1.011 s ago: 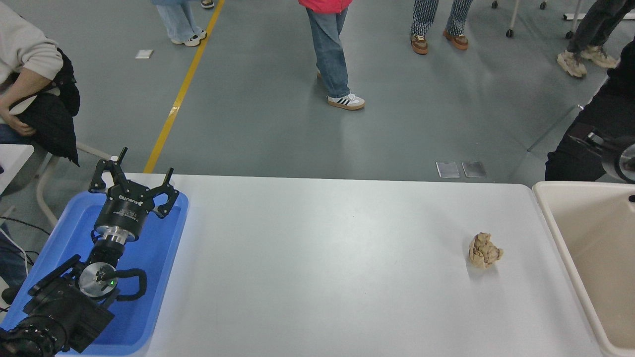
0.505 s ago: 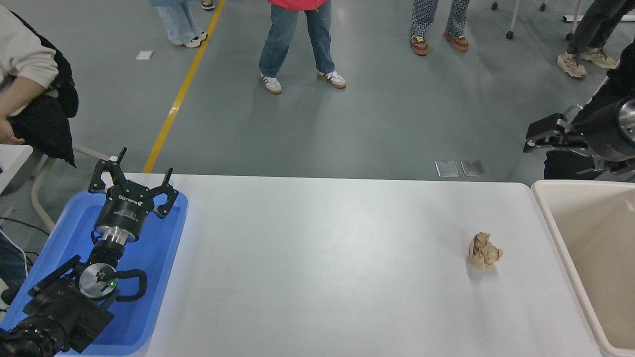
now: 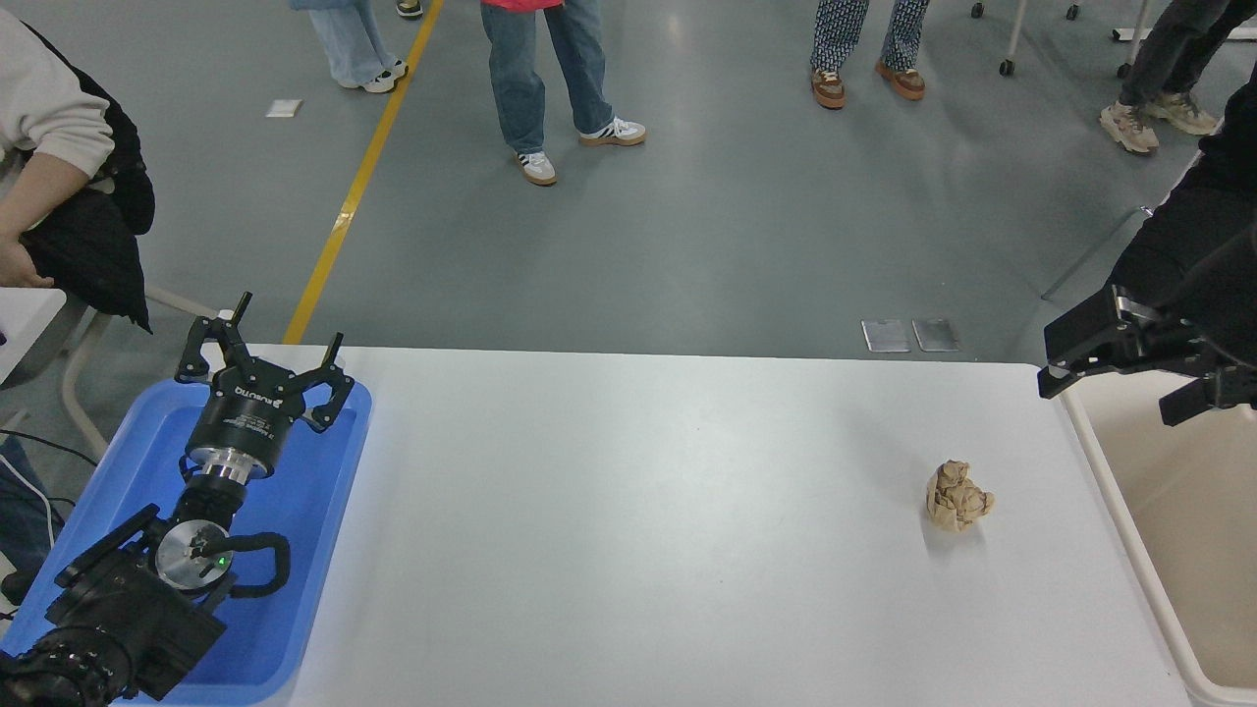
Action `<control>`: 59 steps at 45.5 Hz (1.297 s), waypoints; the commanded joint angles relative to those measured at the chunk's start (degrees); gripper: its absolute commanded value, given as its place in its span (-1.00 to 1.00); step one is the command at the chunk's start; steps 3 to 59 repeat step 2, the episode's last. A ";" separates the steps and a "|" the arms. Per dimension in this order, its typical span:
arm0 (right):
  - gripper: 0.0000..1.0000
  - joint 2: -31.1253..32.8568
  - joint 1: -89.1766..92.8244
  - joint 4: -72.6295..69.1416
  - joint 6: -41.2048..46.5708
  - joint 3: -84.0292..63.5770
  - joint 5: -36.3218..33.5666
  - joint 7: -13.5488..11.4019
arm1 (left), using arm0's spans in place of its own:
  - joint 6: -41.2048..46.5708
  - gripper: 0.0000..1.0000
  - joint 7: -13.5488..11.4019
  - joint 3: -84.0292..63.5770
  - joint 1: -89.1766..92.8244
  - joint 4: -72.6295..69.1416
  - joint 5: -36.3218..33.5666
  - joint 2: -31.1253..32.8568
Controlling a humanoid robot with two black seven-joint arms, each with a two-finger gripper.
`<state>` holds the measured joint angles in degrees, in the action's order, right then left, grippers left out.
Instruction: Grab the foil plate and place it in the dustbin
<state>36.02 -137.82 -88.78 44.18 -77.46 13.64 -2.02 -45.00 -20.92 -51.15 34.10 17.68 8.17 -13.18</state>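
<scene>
The foil plate does not show anywhere in the head view. The beige dustbin (image 3: 1208, 550) stands against the table's right end, cut off by the picture's right edge. My right gripper (image 3: 1120, 388) comes in from the right edge and hangs above the dustbin's far left corner. It is open and holds nothing. My left gripper (image 3: 291, 316) is parked over the blue tray (image 3: 324, 511) at the lower left. It is open and empty.
A small crumpled brown paper ball (image 3: 958, 497) lies on the white table (image 3: 638, 511) near its right end. A seated person's arm (image 3: 39, 187) is at the far left. Several people stand on the floor beyond the table.
My right gripper has come further into view from the right edge and risen over the dustbin's far corner. A person in jeans at the top has stepped left.
</scene>
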 commanded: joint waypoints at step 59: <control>1.00 -0.16 -0.96 -0.87 0.82 0.03 0.42 0.00 | 0.00 1.00 0.00 0.00 0.00 -0.01 0.01 0.00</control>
